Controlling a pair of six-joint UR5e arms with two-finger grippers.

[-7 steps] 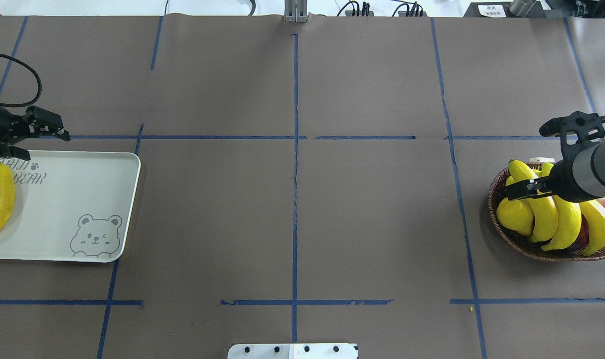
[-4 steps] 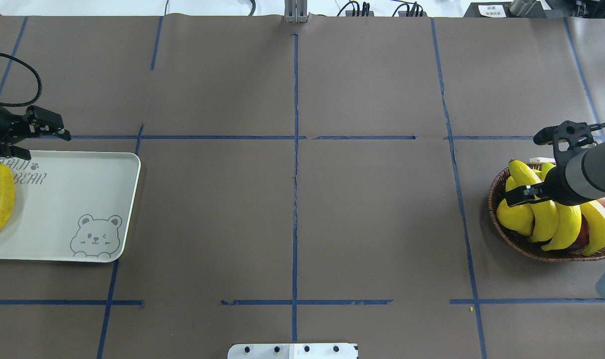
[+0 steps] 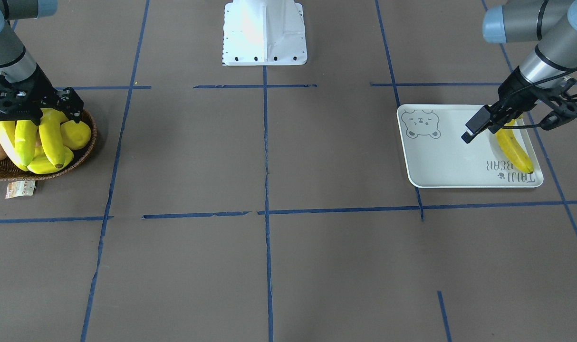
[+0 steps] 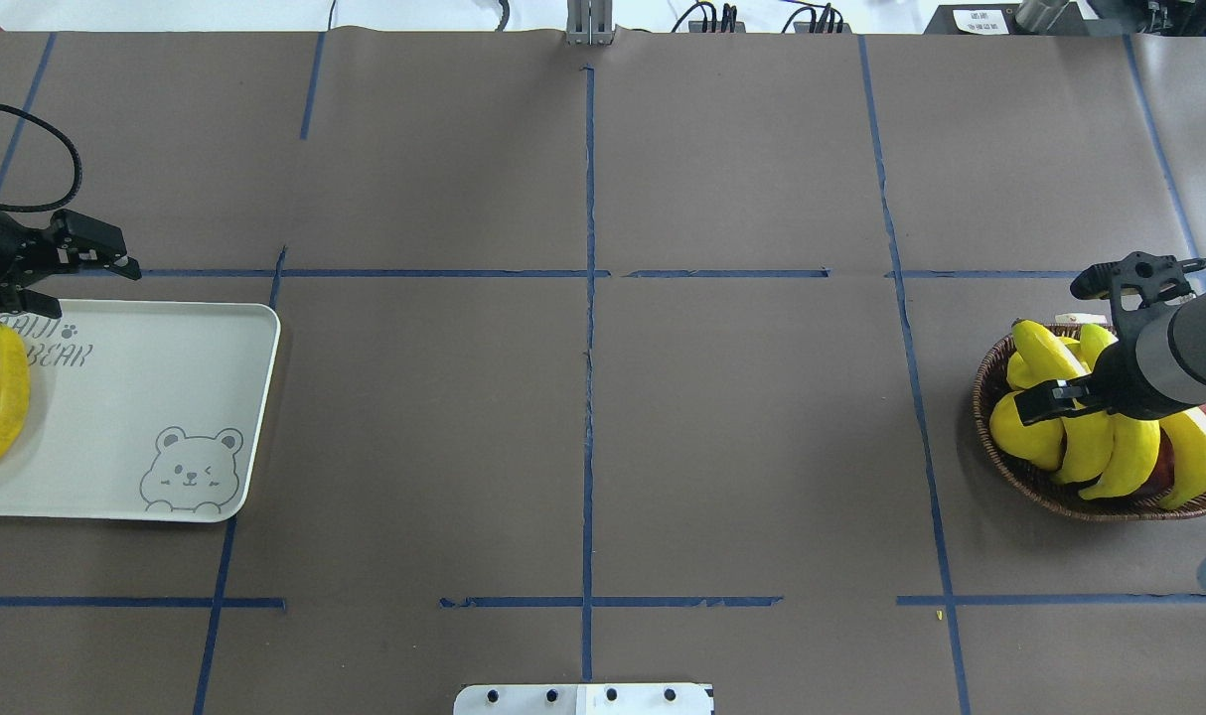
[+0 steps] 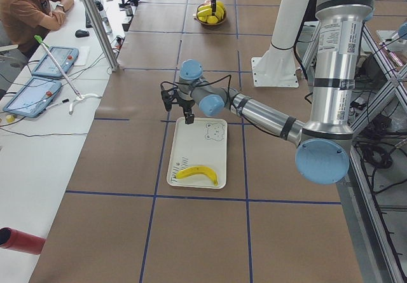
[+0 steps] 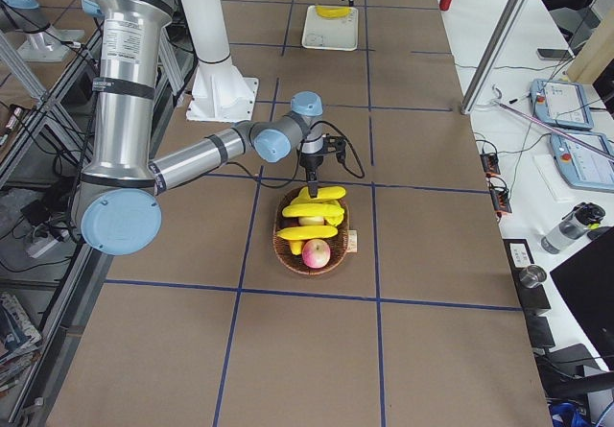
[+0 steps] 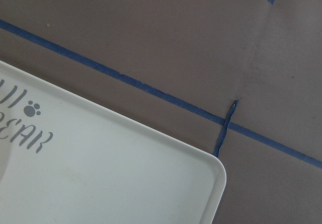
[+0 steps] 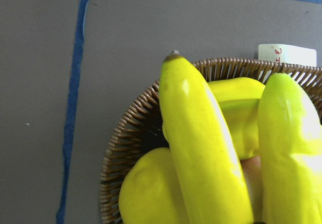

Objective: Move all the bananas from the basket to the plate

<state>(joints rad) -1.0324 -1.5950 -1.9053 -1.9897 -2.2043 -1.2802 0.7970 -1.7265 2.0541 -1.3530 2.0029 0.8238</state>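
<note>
Exterior front-facing: my right pincer (image 3: pixel 36 113), open and empty, should straddle one curved bright-yellow banana (image 3: pixel 51 137) mid-length, clear of the dark-brown wicker basket (image 3: pixel 90 142).

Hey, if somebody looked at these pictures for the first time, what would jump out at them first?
The bright yellow bananas heaped in the wicker basket at the robot's right end of the table stand out most, with the right hand poised just over them. Next comes the single banana lying on the white plate with the bear drawing, at the opposite end.
</note>
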